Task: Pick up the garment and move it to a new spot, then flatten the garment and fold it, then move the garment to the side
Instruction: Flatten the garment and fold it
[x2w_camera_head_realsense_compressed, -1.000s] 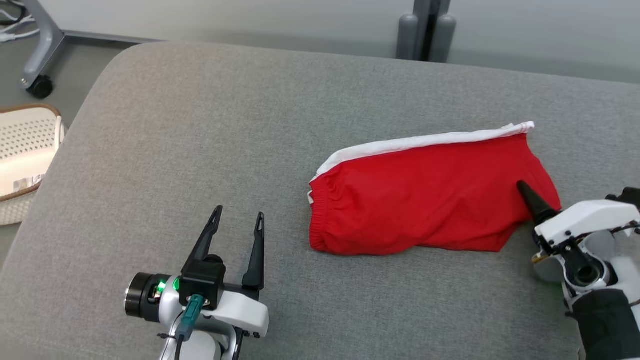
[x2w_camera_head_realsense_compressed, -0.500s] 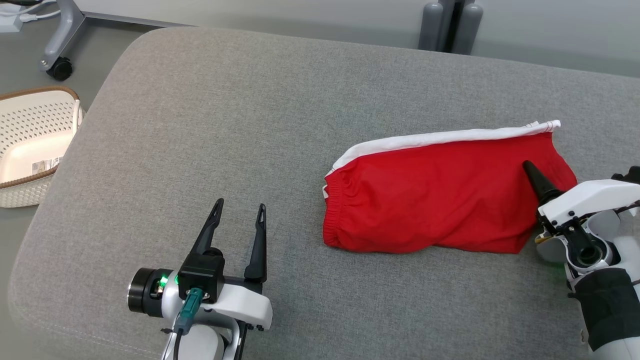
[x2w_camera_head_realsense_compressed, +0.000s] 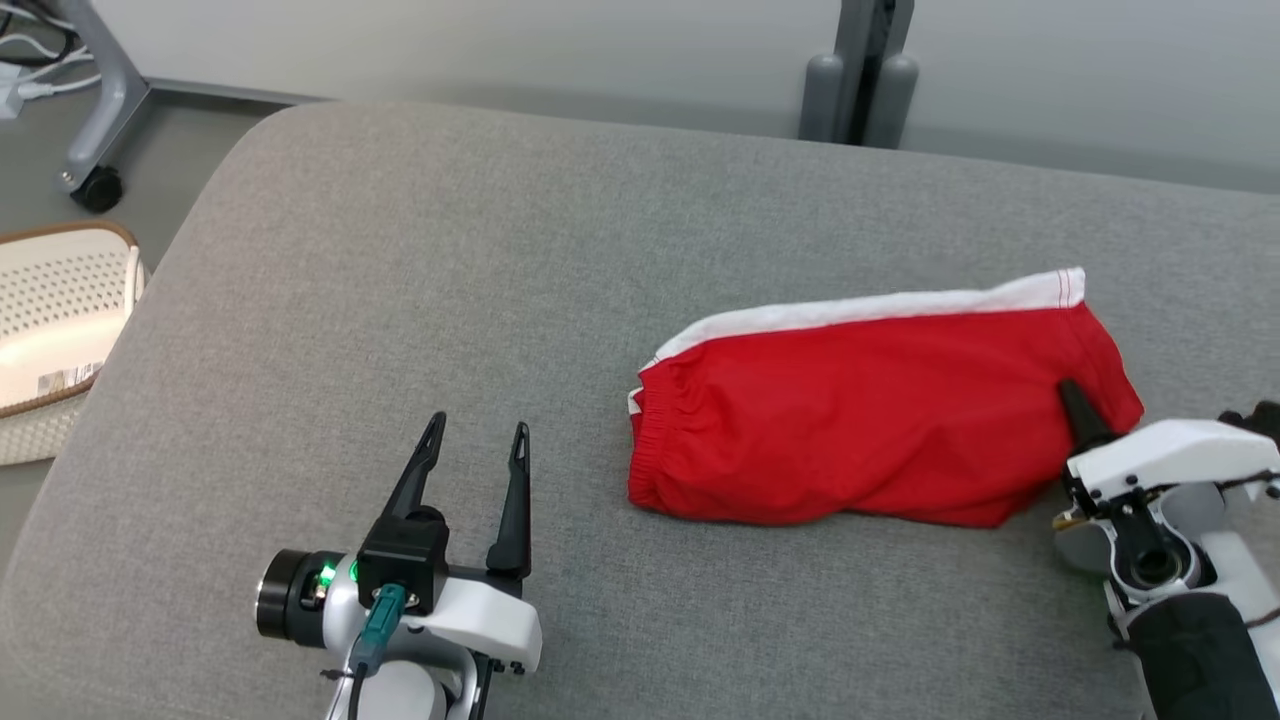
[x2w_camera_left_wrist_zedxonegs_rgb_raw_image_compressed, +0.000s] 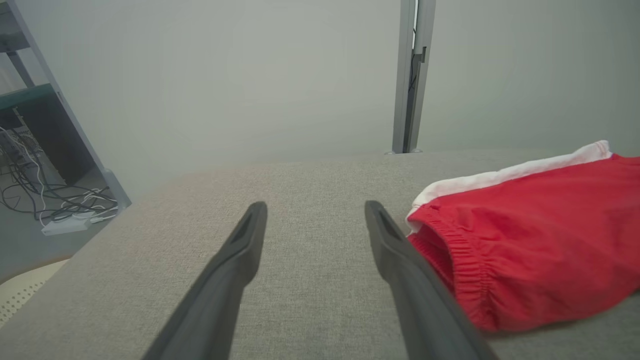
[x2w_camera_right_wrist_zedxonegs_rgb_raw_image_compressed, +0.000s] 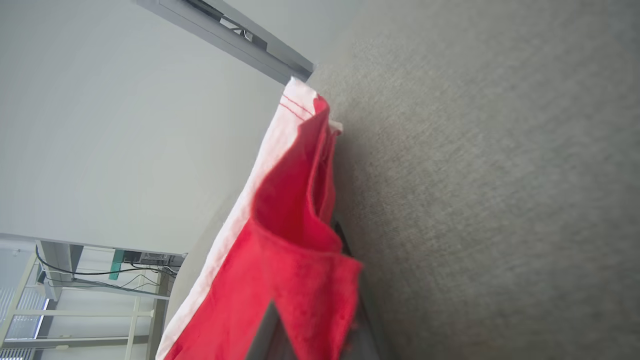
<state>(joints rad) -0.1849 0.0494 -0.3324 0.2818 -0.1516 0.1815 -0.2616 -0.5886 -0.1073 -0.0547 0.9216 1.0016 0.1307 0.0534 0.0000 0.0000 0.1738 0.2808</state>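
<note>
Evidently the right gripper, lower right, is clamped on the hem of the folded red shorts (right of centre on the grey cushion), presumably to drag them aside; the left gripper, lower left, rests spread.

A tabletop padded in grey woven fabric, with rounded corners, stands before a pale wall, and a grey upright post rises behind its far edge. On the floor to the left sits a white perforated basket with a brown rim, and beyond it a grey frame leg on a black caster. Tangled cables and a white power strip lie on the floor near the wall.
</note>
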